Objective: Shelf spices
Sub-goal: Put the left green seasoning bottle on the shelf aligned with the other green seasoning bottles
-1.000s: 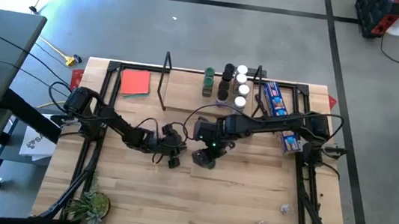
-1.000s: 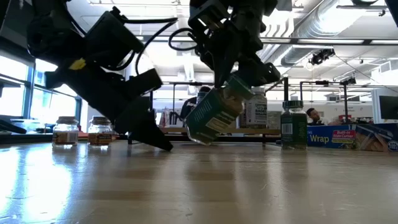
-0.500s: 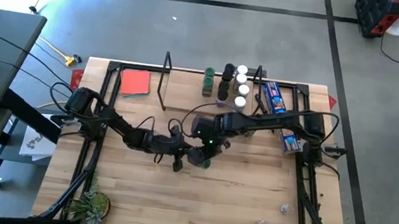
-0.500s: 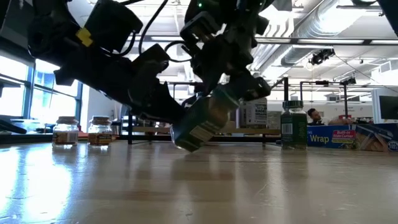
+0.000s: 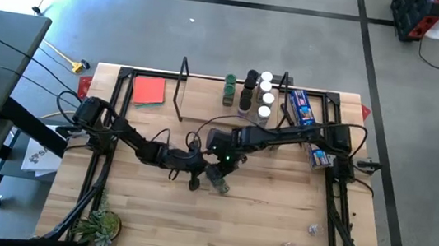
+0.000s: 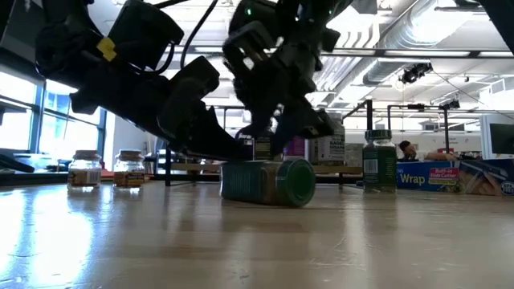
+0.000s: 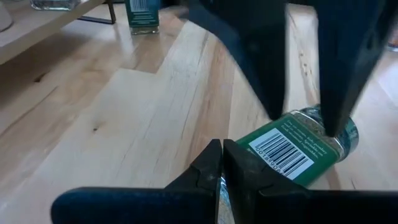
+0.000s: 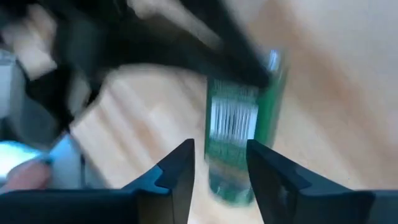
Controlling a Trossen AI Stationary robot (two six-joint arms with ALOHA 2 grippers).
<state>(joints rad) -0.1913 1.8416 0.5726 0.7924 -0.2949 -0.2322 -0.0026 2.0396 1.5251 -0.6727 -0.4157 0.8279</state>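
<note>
High cam: straight down, whole worktop point(image 5: 275, 220). Low cam: worktop level, facing room. Both wrist cams: close on fallen green jar point(image 7: 298, 152), shared w/ others.

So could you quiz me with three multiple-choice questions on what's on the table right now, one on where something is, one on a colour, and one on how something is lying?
1. Where is the red card?
A. At the far left of the table
B. Beside the small plant
C. Under the blue box

2. What colour is the lid of the jar in the middle of the table?
A. White
B. Black
C. Green

3. How is that jar placed?
A. Upright on the shelf
B. On its side on the table
C. Lifted clear of the table

Answers:
1. A: the high view shows it left of the shelf.
2. C: the low view shows a round green lid at its end.
3. B: the low view shows it flat on the wood, the right gripper open above it and the left gripper shut beside it.
</note>
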